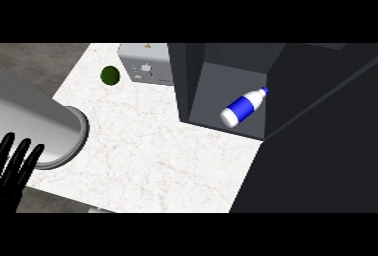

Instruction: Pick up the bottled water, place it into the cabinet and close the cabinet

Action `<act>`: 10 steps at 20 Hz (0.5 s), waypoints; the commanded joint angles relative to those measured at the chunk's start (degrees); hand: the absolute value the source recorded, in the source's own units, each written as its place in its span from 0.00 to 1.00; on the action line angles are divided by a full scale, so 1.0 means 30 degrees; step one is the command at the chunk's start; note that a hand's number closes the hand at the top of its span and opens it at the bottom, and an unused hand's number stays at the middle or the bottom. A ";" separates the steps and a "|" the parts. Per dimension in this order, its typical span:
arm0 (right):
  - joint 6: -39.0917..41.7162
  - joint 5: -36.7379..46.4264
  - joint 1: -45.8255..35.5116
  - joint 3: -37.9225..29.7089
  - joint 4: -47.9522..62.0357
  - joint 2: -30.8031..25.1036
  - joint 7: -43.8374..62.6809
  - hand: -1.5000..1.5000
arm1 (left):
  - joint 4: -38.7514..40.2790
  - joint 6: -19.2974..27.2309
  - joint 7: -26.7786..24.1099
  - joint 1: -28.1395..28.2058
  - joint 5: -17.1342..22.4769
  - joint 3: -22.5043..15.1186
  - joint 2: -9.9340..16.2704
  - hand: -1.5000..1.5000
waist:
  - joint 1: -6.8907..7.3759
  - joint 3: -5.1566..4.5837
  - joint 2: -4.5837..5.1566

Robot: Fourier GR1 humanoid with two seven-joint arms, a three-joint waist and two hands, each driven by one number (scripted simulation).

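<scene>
Your left hand point(16, 167) shows at the view's left edge, well away from the cabinet point(221, 90), with its black fingers point(29, 155) straight, spread and pointing up. They are released and grasp nothing. Just above and beside them, on the cabinet's side of the hand, you see a thick grey cylinder with a round end rim, standing on the left part of the counter point(162, 160). Your right hand does not appear in this view.

The bottle point(244, 107) is already inside the cabinet. It lies on its side on the grey floor of the open compartment, tilted so that its blue cap points toward the cabinet's far right corner and its white base points toward the cabinet's front edge. A blue label wraps its middle. Nothing touches it apart from the floor it rests on.

The cabinet is dark and open, and you can look straight into it. Its door point(317, 150) is a large dark panel that swings out from the cabinet's right side and covers the lower right of the view.

Just left of the cabinet, touching or nearly touching its wall, stands a small grey box point(144, 62) with markings on its face. Further left of the cabinet, beyond that box, a dark green round thing point(110, 75) sits on the white marbled counter.
</scene>
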 commanded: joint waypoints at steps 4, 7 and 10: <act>0.0881 0.0555 -0.2930 0.2089 -0.0556 0.0335 0.2132 1.00 | 0.0138 -0.0440 0.0239 -0.0138 0.0232 0.0306 0.0456 0.00 | 0.0262 -0.0084 -0.0018; 0.1007 0.0467 -0.3247 0.2001 -0.0566 0.0105 0.2629 1.00 | 0.0375 -0.0418 0.0227 -0.0195 0.0442 0.0635 0.0520 0.00 | 0.0014 -0.0121 -0.0052; 0.1268 0.0443 -0.3893 0.1635 -0.0505 -0.0144 0.2766 1.00 | 0.0490 -0.0575 0.0287 -0.0205 0.0512 0.0692 0.0620 0.00 | 0.0104 -0.0154 -0.0004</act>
